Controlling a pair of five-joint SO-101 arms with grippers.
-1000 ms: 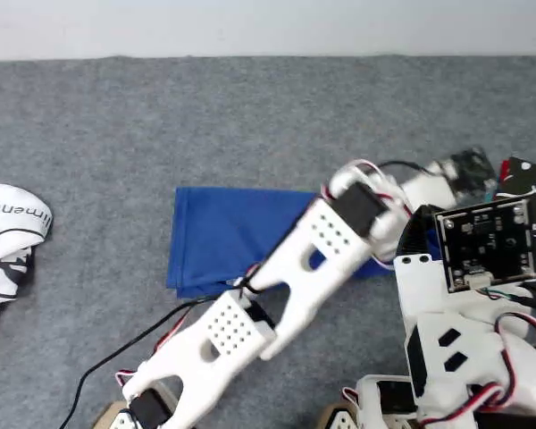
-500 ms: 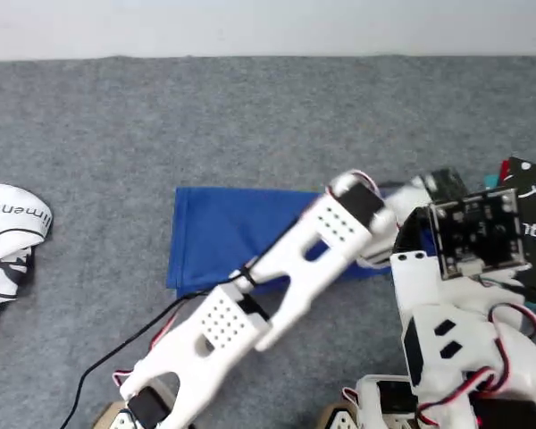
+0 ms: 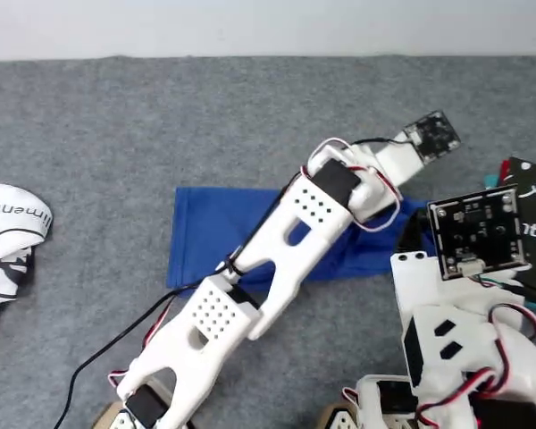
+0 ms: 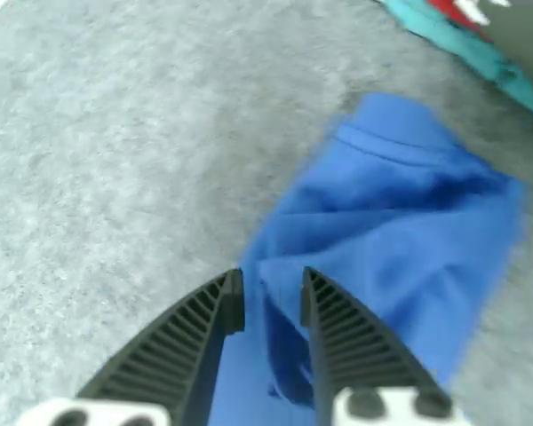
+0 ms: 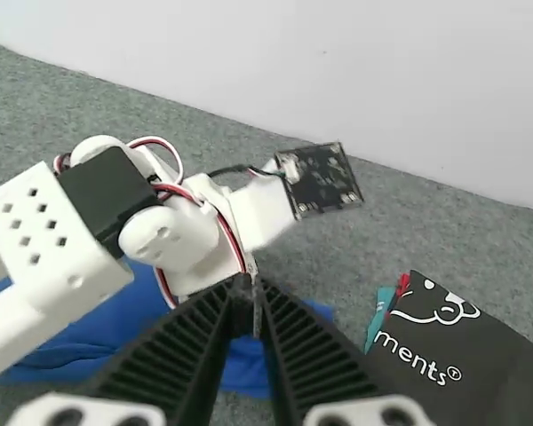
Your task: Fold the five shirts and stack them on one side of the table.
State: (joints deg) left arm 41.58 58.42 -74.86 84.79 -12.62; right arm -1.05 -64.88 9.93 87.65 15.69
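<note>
Surface: grey carpeted table (image 3: 205, 116). Mid-table lies a flat blue fabric shirt (image 3: 216, 234), with its end nearest the right arm bunched up beneath the left arm's wrist. Over that bunched end, the left gripper (image 4: 271, 282) has its ribbed black fingers (image 4: 215, 312) part open, with no cloth pinched between them: it is hovering above the shirt. Near the same end, the right gripper (image 5: 251, 288) hangs above the table, jaws clenched tip to tip on nothing. At the high view's left edge is a crumpled white printed shirt (image 3: 9, 228), well apart from the blue one. At its right edge, a black printed shirt (image 3: 529, 189) lies on a teal cloth (image 5: 380, 321).
</note>
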